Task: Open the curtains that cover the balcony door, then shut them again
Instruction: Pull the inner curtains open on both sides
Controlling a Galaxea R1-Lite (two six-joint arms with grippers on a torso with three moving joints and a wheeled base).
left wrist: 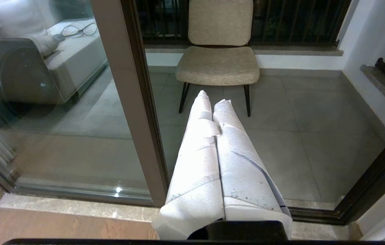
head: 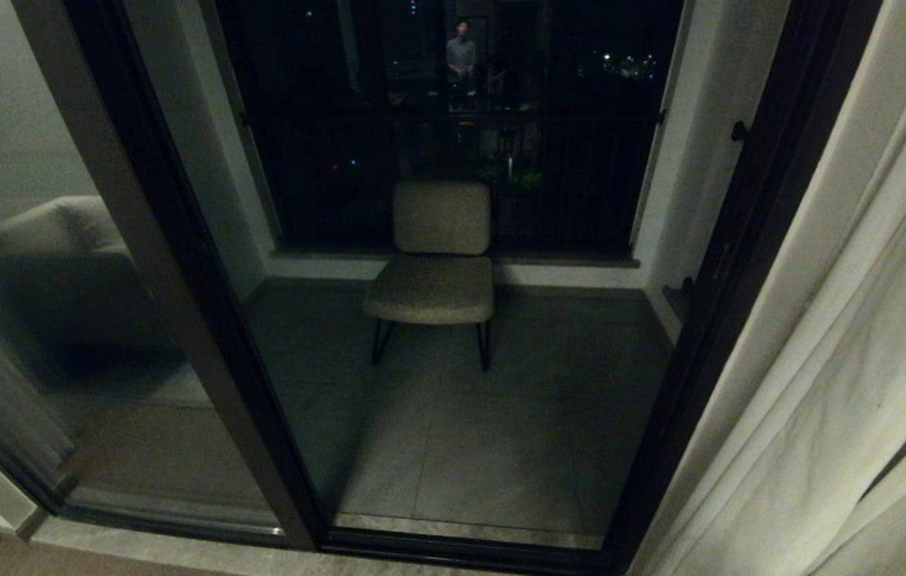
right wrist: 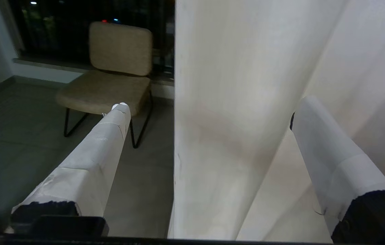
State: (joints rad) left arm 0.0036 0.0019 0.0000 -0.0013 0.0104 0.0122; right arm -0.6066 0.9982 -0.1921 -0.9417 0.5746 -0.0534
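The balcony door [head: 205, 320] has a dark frame, and its glass stands uncovered across the middle of the head view. One cream curtain [head: 845, 360] hangs bunched in folds at the right edge. In the right wrist view my right gripper [right wrist: 213, 103] is open, its white-wrapped fingers [right wrist: 90, 163] spread wide on either side of that curtain's [right wrist: 219, 61] leading fold, not closed on it. My left gripper [left wrist: 213, 98] is shut on nothing and points through the doorway toward the chair. Neither arm shows in the head view.
A beige chair [head: 437, 272] with thin black legs stands on the tiled balcony floor behind the glass. A dark railing and night windows lie beyond it, with a person's reflection [head: 461, 56]. A sofa [left wrist: 60, 61] reflects in the left pane. A stone threshold [head: 181, 552] runs below the door.
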